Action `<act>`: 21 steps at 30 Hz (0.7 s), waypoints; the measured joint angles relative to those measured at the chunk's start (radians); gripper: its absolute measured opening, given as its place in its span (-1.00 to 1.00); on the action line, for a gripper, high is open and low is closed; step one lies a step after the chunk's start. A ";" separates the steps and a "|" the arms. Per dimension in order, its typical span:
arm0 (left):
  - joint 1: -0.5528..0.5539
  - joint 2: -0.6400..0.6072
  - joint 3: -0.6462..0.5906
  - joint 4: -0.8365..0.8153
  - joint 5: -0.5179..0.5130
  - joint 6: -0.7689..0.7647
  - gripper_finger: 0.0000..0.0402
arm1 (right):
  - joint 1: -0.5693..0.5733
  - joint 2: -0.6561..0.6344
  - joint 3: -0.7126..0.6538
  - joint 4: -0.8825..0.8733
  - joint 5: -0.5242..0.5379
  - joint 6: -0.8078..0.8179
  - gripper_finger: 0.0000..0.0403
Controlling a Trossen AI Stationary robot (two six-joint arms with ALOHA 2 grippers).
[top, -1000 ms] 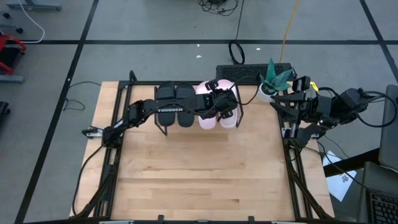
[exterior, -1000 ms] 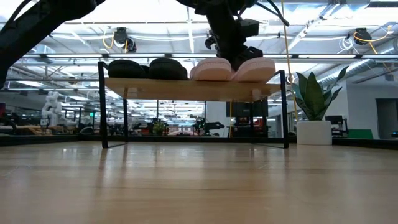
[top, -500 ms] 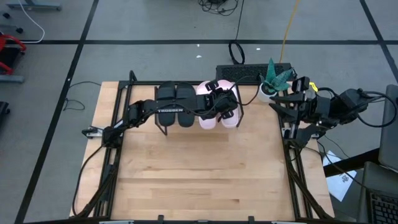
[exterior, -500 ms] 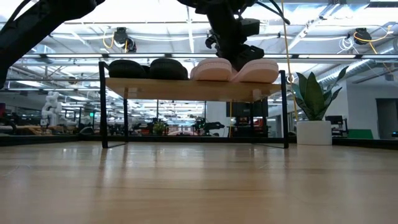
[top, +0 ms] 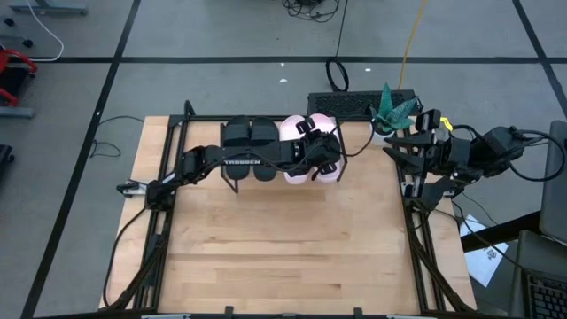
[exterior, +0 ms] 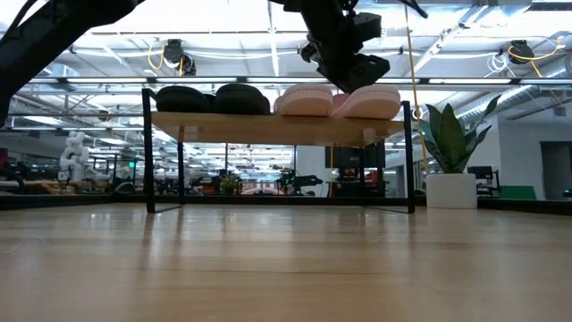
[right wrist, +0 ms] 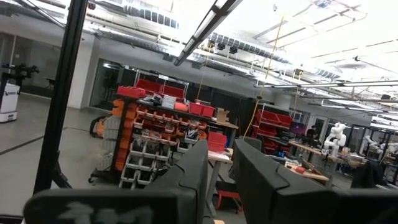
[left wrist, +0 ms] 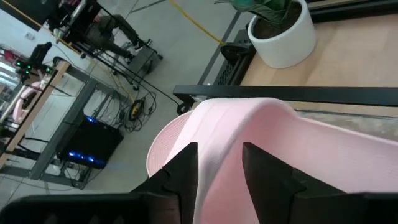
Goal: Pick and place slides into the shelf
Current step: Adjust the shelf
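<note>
Left gripper over the right end of the shelf, fingers parted to either side of the strap of the rightmost pale pink slide, not pinching it. In the left wrist view, no visible gap between either dark finger and the pink strap. Four slides in a row on the shelf's top board, near the far edge of the tabletop: two black slides at the left, two pink ones at the right. Low view alone shows the soles resting flat on the board; high view shows the potted plant at the far right corner. Right gripper parked above the tabletop's right edge, fingers nearly together, holding nothing.
</note>
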 joint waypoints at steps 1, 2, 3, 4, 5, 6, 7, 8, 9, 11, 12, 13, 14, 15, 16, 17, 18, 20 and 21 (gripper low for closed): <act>-0.003 0.000 0.000 0.000 -0.007 0.001 -0.36 | 0.000 0.000 0.000 0.000 0.000 0.000 -0.66; -0.008 0.000 0.000 0.000 -0.017 0.001 -0.36 | 0.000 0.000 0.000 0.000 0.000 0.000 -0.66; -0.014 0.000 0.000 0.000 -0.026 0.001 -0.36 | 0.000 0.000 0.000 0.000 0.000 0.000 -0.66; -0.019 -0.001 0.000 0.000 -0.034 0.000 -0.36 | 0.000 0.000 0.000 0.000 0.000 0.000 -0.66; -0.025 -0.005 0.000 -0.002 -0.042 0.001 -0.36 | 0.000 0.000 0.000 0.000 0.000 0.003 -0.66; -0.033 -0.009 0.000 -0.003 -0.044 0.001 -0.36 | 0.000 0.000 0.000 0.000 0.000 0.010 -0.66; -0.043 -0.017 0.000 -0.002 -0.043 0.002 -0.36 | 0.000 0.000 0.000 0.000 0.000 0.017 -0.66; -0.053 -0.026 0.000 -0.001 -0.045 0.003 -0.36 | 0.000 0.000 0.000 0.000 0.000 0.024 -0.66; -0.062 -0.034 0.000 0.006 -0.050 0.003 -0.36 | 0.000 0.000 0.000 0.000 0.000 0.026 -0.66; -0.083 -0.055 0.000 0.031 -0.082 0.003 -0.36 | 0.000 0.000 0.000 0.000 0.000 0.026 -0.66; -0.094 -0.067 0.000 0.042 -0.100 0.004 -0.36 | 0.000 0.000 0.000 0.000 0.000 0.026 -0.66; -0.104 -0.081 0.000 0.050 -0.109 0.003 -0.36 | 0.000 0.001 0.000 0.000 0.000 0.026 -0.66; -0.117 -0.096 0.000 0.052 -0.114 -0.001 -0.36 | 0.000 0.001 0.000 0.000 0.000 0.026 -0.66; -0.129 -0.114 0.000 0.048 -0.115 -0.005 -0.36 | 0.000 0.001 0.000 0.000 0.000 0.028 -0.66; -0.144 -0.130 0.000 0.039 -0.119 -0.014 -0.36 | 0.000 0.000 0.000 -0.003 0.000 0.034 -0.66; -0.163 -0.149 0.000 0.020 -0.128 -0.025 -0.36 | 0.000 0.000 0.000 -0.012 0.000 0.045 -0.66; -0.184 -0.166 0.000 -0.009 -0.142 -0.041 -0.36 | 0.000 0.000 0.000 -0.028 0.000 0.059 -0.66; -0.230 -0.199 0.000 -0.091 -0.184 -0.098 -0.36 | 0.000 -0.001 0.001 -0.093 0.020 0.094 -0.66; -0.256 -0.216 0.000 -0.145 -0.214 -0.136 -0.36 | 0.000 0.000 0.001 -0.145 0.051 0.115 -0.66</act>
